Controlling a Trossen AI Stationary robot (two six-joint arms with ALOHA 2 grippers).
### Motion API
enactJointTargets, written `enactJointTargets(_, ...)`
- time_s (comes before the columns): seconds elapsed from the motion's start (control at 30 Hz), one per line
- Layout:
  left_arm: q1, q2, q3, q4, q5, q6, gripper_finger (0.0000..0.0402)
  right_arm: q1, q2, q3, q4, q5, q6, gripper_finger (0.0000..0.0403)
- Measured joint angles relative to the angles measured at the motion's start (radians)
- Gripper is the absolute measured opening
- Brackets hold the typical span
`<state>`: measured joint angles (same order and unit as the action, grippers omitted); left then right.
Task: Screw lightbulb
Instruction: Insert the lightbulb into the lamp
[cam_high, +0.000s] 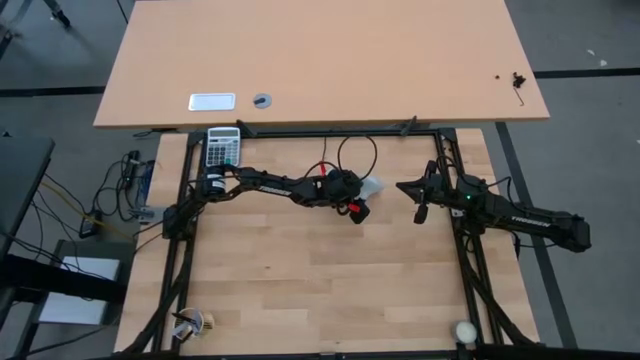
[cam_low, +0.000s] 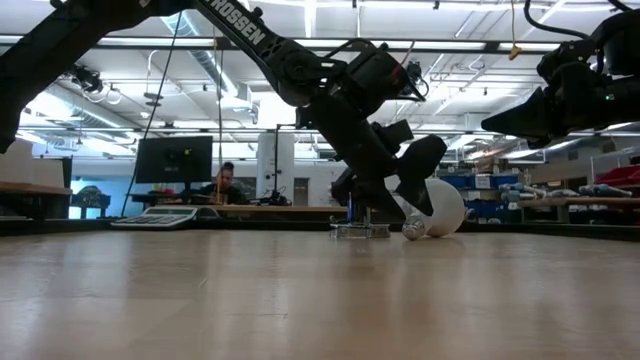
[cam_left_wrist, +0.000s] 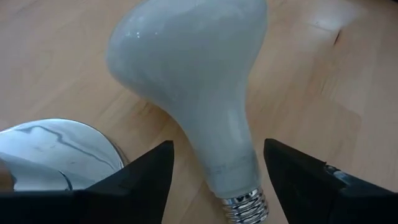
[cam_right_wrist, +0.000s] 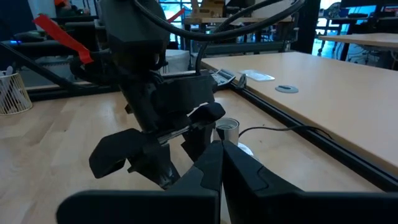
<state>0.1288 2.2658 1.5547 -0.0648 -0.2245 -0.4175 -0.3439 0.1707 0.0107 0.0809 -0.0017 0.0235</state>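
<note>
White and frosted, the lightbulb (cam_left_wrist: 186, 74) lies on its side on the wooden table (cam_high: 320, 290) near the far middle, beside the silver socket (cam_left_wrist: 56, 155). The left gripper (cam_left_wrist: 214, 171) straddles its neck, fingers (cam_left_wrist: 146, 174) spread wide, not touching. The right gripper (cam_high: 421, 212) hovers just right, fingers pressed together, empty.

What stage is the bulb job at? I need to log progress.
Done: the left gripper has its open fingers on either side of the lightbulb, which lies on the table beside the silver socket. In hand: closing on its neck. Left: lifting, seating, screwing in. The right gripper waits, shut.
</note>
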Motion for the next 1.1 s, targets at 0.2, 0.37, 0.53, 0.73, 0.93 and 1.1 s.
enactJointTargets(0.2,-0.006,0.001,-0.002,-0.016,0.000,0.046,0.0244,0.000,0.000,0.000,0.000,0.000,0.000,0.0018)
enactJointTargets(0.37,-0.006,0.002,0.038,-0.145,0.009,0.127,0.0230,0.000,0.000,0.000,0.000,0.000,0.000,0.0018)
enactJointTargets(0.53,-0.005,0.009,0.125,-0.331,0.012,0.229,0.0207,0.000,0.000,0.000,0.000,0.000,0.000,0.0018)
enactJointTargets(0.73,-0.006,0.012,0.166,-0.359,0.020,0.279,0.0166,0.000,0.000,0.000,0.000,0.000,0.000,0.0018)
enactJointTargets(0.93,-0.005,0.012,0.167,-0.354,0.056,0.277,0.0116,0.000,0.000,0.000,0.000,0.000,0.000,0.0018)
enactJointTargets(1.1,-0.006,0.011,0.169,-0.354,0.059,0.278,0.0101,0.000,0.000,0.000,0.000,0.000,0.000,0.0018)
